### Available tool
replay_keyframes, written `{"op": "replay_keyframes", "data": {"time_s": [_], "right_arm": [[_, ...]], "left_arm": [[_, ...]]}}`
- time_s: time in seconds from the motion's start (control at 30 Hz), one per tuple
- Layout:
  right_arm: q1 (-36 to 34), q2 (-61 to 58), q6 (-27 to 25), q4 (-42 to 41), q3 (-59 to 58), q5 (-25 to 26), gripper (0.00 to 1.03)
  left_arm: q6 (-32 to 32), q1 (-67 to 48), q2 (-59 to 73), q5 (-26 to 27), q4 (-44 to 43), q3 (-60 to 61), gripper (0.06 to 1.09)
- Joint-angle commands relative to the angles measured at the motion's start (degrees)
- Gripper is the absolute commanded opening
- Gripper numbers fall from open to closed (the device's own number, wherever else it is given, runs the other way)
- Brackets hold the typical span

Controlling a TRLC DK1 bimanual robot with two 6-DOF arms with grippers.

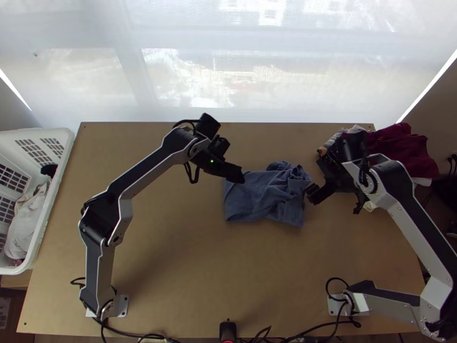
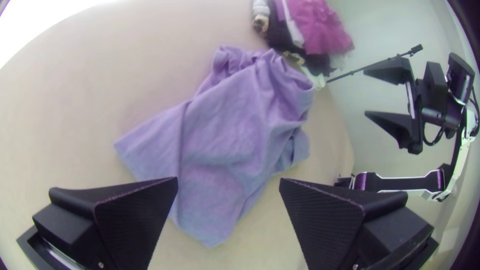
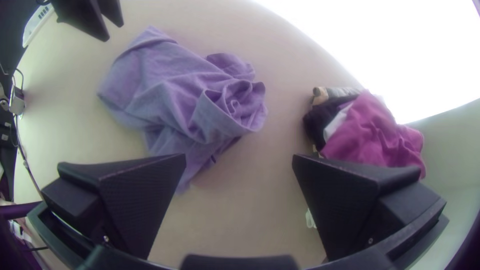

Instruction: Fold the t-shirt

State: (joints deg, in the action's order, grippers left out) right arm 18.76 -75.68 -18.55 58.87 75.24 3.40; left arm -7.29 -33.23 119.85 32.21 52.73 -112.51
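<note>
T-shirt (image 1: pixel 260 200) is seen rumpled on the table (image 1: pixel 188 274), between the two grippers, flatter at the left arm's side and bunched at the right arm's. No neat fold can be made out, so the task is judged barely begun (if begun at all). Nothing is held: the left gripper (image 2: pixel 228 178) and right gripper (image 3: pixel 239 155) are both spread wide. Spreading, smoothing and all the folding are presumably left to be done.
</note>
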Motion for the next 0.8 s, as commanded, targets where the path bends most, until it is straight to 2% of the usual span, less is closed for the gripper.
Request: {"op": "replay_keyframes", "data": {"time_s": [0.0, 0.2, 0.37, 0.77], "right_arm": [[5.0, -10.8, 0.4, -8.8, 1.3, -0.5, 0.99], [11.2, -21.9, 3.0, -14.2, 4.2, -3.6, 0.99], [11.0, -25.7, 3.0, -18.6, -1.8, -5.4, 0.99], [8.7, -8.5, 4.7, -21.0, -21.8, -7.4, 0.99]], "left_arm": [[3.7, 2.5, -7.2, -0.6, -2.5, 17.9, 1.04], [3.5, 0.4, -7.6, -2.6, -4.4, 21.5, 1.04], [2.8, -1.2, -5.4, -5.2, -5.7, 20.9, 1.04], [3.2, -1.3, -2.4, -7.0, -5.9, 19.3, 1.04]]}}
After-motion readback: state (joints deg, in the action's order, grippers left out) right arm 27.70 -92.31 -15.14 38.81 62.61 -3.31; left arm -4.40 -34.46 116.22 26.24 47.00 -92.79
